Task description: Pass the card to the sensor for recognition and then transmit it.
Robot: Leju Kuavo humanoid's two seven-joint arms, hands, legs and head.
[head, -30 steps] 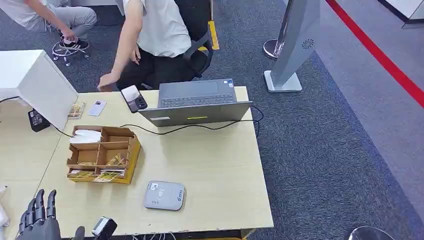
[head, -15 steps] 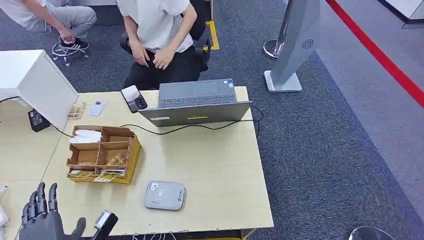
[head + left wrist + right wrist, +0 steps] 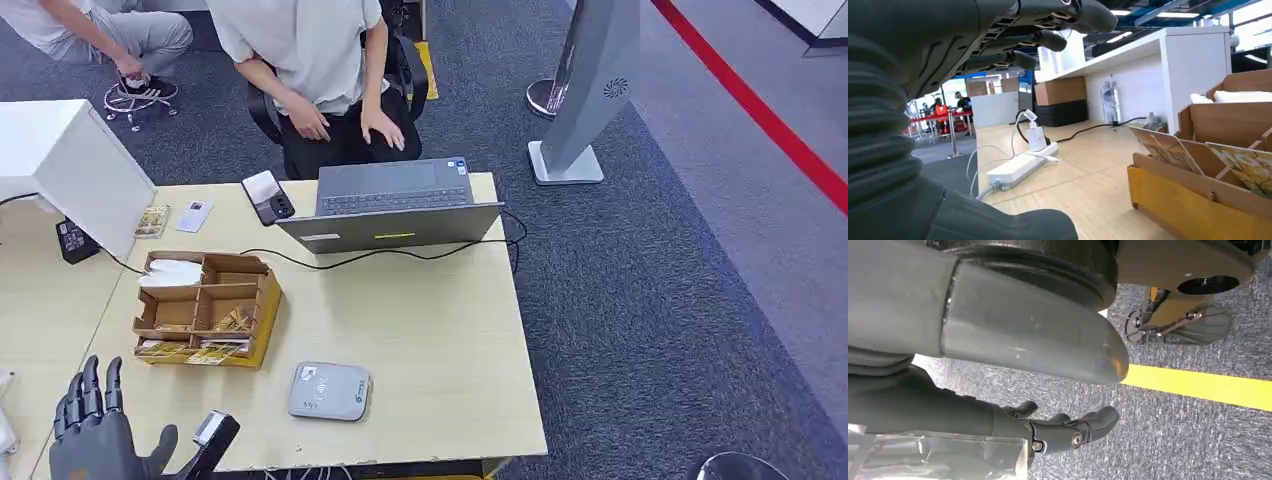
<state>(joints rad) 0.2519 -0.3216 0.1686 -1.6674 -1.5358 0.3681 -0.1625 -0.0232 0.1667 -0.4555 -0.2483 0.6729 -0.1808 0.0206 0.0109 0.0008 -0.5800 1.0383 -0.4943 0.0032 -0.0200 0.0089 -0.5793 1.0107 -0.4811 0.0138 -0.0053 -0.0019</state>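
While the robot's dark left hand (image 3: pixel 95 430) rises at the lower left of the head view with its fingers spread and upright, holding nothing, the flat grey rounded card sensor (image 3: pixel 329 390) lies on the pale wooden table (image 3: pixel 430 330) near the lower middle of the frame. Just above and to the left of the sensor stands the brown cardboard organiser box with a yellow front (image 3: pixel 205 308), its compartments holding patterned cards (image 3: pixel 232 321); in the left wrist view the same cards (image 3: pixel 1168 148) lean in the box beside the open fingers (image 3: pixel 1048 40). A grey open laptop (image 3: pixel 395 205) sits at the far edge of the table, with a person in a light shirt (image 3: pixel 310 45) seated behind it. Seen from the right wrist, the right hand (image 3: pixel 1063 432) hangs above grey carpet, fingers open and extended, holding nothing.
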